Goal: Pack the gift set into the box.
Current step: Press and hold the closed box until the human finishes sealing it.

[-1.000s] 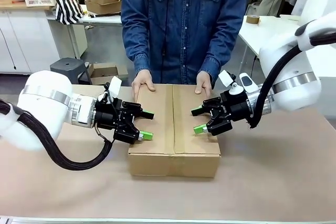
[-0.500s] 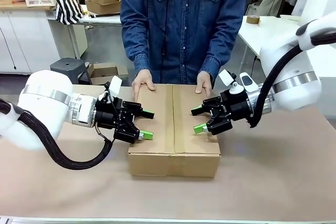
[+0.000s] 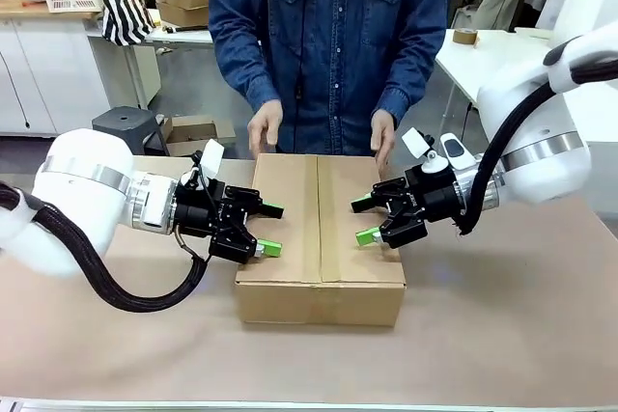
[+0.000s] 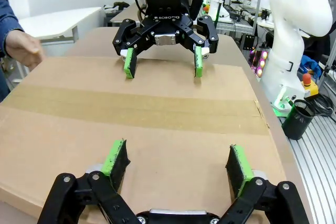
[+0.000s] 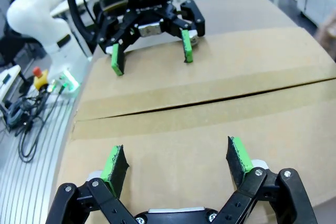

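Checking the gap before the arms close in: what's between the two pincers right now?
Only the box's closed top, with its taped centre seam, lies between the left pincer and right pincer. Nothing rests on it, as both wrist views confirm.

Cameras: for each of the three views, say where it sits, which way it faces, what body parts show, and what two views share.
Front: between the arms, facing the person; left gripper, right gripper, box, the person's hands.
Left wrist: on the left arm, looking across the box at the right gripper.
Right wrist: on the right arm, looking back at the left gripper.
Shared: the box, both open grippers.
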Robot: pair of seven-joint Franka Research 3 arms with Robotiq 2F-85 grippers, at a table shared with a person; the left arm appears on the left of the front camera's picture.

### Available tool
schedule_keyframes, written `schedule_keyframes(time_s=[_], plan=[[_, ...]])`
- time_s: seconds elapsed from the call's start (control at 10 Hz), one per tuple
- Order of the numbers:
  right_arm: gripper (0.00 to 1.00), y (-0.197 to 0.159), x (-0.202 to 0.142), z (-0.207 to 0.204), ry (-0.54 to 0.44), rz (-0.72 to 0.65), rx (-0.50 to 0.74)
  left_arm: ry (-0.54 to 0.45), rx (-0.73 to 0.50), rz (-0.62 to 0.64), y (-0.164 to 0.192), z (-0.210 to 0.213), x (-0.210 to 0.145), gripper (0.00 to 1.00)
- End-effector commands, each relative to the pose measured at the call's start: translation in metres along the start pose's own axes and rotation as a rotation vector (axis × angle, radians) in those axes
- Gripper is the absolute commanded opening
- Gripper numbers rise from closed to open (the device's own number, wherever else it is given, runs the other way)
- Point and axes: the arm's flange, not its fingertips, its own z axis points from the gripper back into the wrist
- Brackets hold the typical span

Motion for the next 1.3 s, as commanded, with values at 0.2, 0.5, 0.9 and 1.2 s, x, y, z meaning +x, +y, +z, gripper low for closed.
schedule_keyframes(time_s=[0.2, 0.5, 0.9, 1.2], plan=[[1.00, 0.0001, -0.0021, -0.0012, 0.009, 0.004, -0.002, 0.003, 0.000, -0.003, -0.0011, 0.0002, -0.0012, 1.00], [1.00, 0.0001, -0.0021, -0.0012, 0.009, 0.004, -0.002, 0.003, 0.000, -0.003, -0.0011, 0.0002, -0.0012, 1.00], [1.00, 0.0001, -0.0021, -0.0012, 0.009, 0.004, -0.002, 0.003, 0.000, -0.003, -0.0011, 0.0002, -0.0012, 1.00], [1.00, 0.0001, -0.0021, -0.0012, 0.009, 0.004, -0.002, 0.003, 0.000, -0.003, -0.0011, 0.0002, -0.0012, 1.00]])
